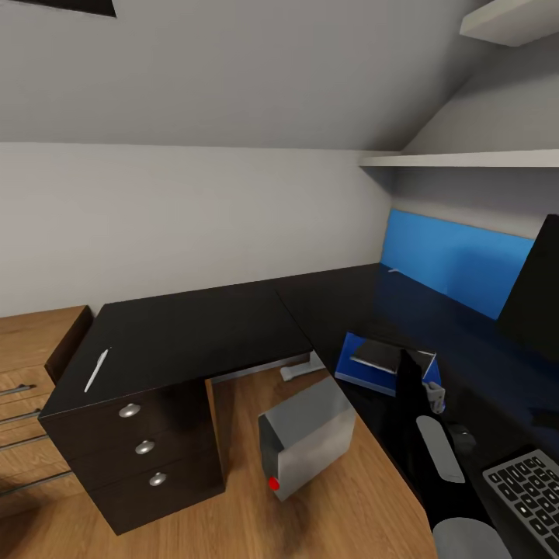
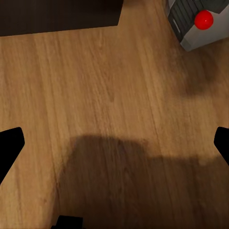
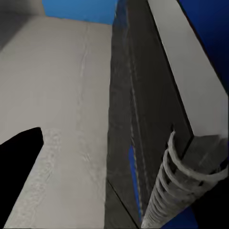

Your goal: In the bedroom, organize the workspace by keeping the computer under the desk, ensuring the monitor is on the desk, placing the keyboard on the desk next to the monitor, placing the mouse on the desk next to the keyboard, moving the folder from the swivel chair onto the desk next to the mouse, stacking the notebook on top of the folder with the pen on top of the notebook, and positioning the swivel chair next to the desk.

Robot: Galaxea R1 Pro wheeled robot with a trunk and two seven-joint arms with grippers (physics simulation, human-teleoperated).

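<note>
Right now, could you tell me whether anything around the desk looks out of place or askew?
Yes: the computer stands upright on the floor, but the pen lies alone on the desk, away from the folder.

1. You face a plain pale wall (image 1: 194,217) under a sloped grey ceiling (image 1: 233,70).
2. Two white shelves (image 1: 466,159) project from the right-hand wall.
3. A bright blue panel (image 1: 458,260) lines that wall below the lower shelf.
4. The floor (image 1: 349,497) is warm wooden planking.
5. A light wooden drawer cabinet (image 1: 27,388) stands at the far left.
</note>
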